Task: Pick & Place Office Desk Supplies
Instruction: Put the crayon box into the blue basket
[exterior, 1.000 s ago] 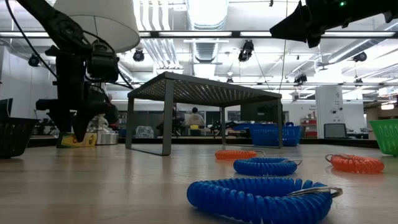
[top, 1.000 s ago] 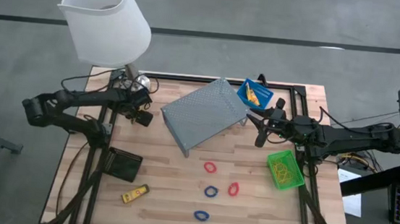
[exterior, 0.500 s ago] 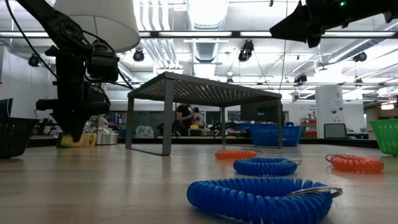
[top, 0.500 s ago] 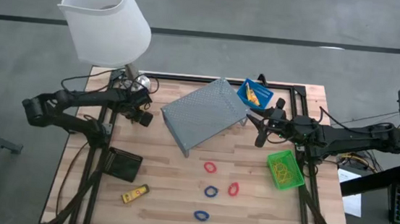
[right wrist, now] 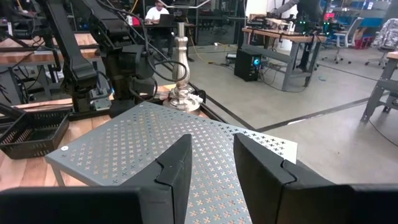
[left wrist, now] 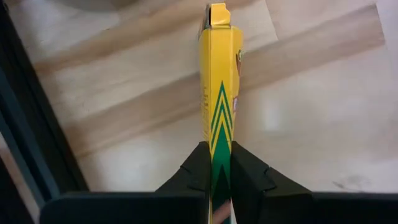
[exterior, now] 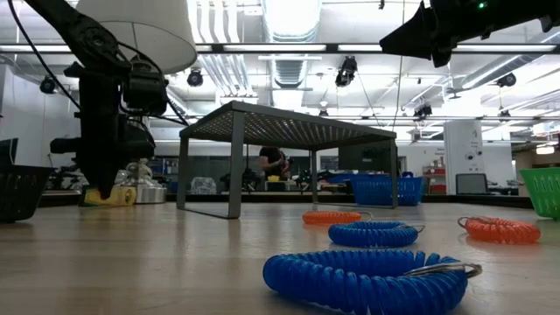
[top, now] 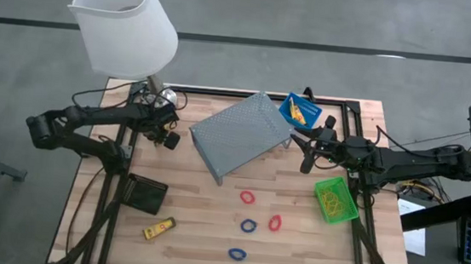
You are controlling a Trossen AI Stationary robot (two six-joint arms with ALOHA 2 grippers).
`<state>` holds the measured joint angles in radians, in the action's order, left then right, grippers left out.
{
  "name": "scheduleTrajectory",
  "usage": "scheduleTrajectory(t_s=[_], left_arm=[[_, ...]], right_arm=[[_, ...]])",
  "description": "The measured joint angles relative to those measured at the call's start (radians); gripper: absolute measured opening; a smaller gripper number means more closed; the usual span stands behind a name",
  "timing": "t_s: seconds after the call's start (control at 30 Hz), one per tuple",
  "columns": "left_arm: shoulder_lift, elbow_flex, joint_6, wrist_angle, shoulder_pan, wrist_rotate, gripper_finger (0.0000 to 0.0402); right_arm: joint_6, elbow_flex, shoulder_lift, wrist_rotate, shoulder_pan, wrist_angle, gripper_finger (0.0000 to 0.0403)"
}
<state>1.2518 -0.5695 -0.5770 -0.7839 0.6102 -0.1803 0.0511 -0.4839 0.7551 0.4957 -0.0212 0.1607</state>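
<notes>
Gripping a yellow box (left wrist: 219, 74) edge-on, the left gripper (left wrist: 217, 163) has its two dark fingers clenched on the box's lower end, the rest of the box standing out beyond them over the wooden table (left wrist: 311, 124). From above, this gripper (top: 167, 138) sits at about ten o'clock on the table, just beside the lamp base (top: 162, 98) and under the white lampshade (top: 126, 20). The left arm reaches in from nine o'clock, elbow bent, wrist turned down so the fingers point at the tabletop.

To do this step well, I judge the box should be lifted straight up before it travels, keeping clear of the lamp base, then carried toward a bin; the black bin (top: 145, 193) at eight o'clock is nearest. The hold is narrow, so a slow move would limit twisting.

The right gripper (top: 309, 147) waits at two o'clock, fingers parted and holding nothing, aimed at the grey perforated stand (top: 240, 135) in the centre. Another yellow box (top: 159, 228) lies at seven o'clock.
</notes>
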Motion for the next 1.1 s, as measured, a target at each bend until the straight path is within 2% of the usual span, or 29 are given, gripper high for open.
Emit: scheduleTrajectory(t_s=[0.3,0.5,0.7,0.87,1.1], left_arm=[[-0.011,-0.117,0.0,-0.157,0.0,0.024,0.0037],[-0.108,-0.167,0.023,-0.165,-0.024,0.024,0.0037],[-0.237,-0.162,0.026,-0.086,-0.11,-0.015,0.0037],[-0.303,-0.162,0.025,0.047,-0.243,-0.145,0.0037],[-0.35,-0.162,0.178,0.269,-0.393,-0.257,0.0037]], right_arm=[[0.0,0.0,0.0,0.0,0.0,0.0,0.0125],[-0.001,0.0,0.0,0.0,0.0,0.0,0.013],[-0.001,0.0,0.0,0.0,0.0,0.0,0.0125],[-0.001,0.0,0.0,0.0,0.0,0.0,0.0119],[-0.001,0.0,0.0,0.0,0.0,0.0,0.0114]])
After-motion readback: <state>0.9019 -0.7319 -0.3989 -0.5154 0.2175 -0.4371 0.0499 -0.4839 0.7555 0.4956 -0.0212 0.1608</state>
